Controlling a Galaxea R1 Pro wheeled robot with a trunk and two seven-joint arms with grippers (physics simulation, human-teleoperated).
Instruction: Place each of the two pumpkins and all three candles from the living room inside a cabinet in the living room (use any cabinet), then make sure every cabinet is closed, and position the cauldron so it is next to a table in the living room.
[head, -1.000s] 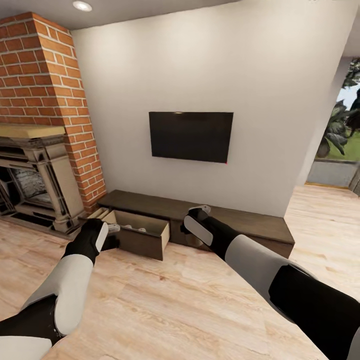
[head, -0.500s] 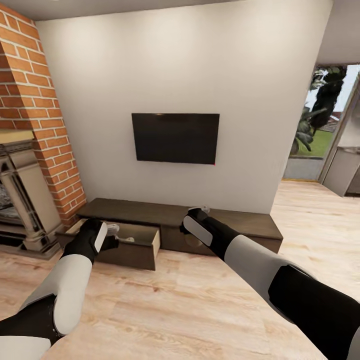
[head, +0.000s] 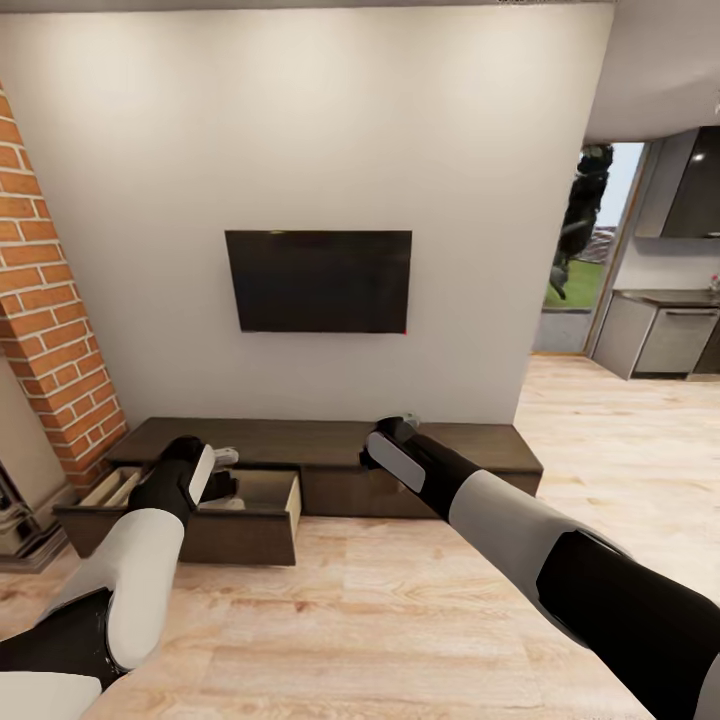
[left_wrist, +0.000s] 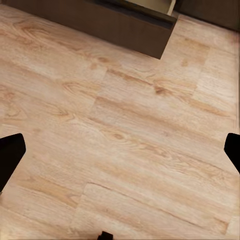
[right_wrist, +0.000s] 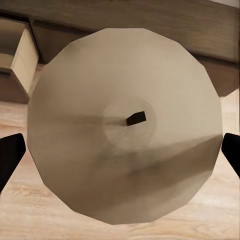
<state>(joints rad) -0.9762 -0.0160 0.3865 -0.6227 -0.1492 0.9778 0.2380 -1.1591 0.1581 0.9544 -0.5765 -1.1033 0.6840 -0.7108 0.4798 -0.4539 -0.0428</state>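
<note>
Two arms reach forward over a pale plank floor (head: 350, 620) toward a long, low dark-brown cabinet (head: 440, 465) set against a white wall, below a black screen (head: 318, 281). Red brick (head: 45, 330) rises at the far side of the left pincer (head: 222, 470); a kitchen opening with grey units (head: 665, 335) lies well beyond the right pincer (head: 400, 425). One drawer (head: 255, 520) of the cabinet stands pulled out just ahead of the left pincer, its pale inside largely hidden behind that arm, so its contents cannot be made out. In the left wrist view the two dark fingertips (left_wrist: 10, 155) sit far apart at the frame edges with bare floor between them: the left pincer is wide open and holds nothing. In the right wrist view a candle (right_wrist: 125, 125) sits between the spread fingertips (right_wrist: 9, 157), its grey-beige faceted round top facing the camera with a small dark wick at the centre; contact of the tips with its sides is hidden, so a firm grip cannot be confirmed. Cabinet and open drawer lie beyond the candle.
</note>
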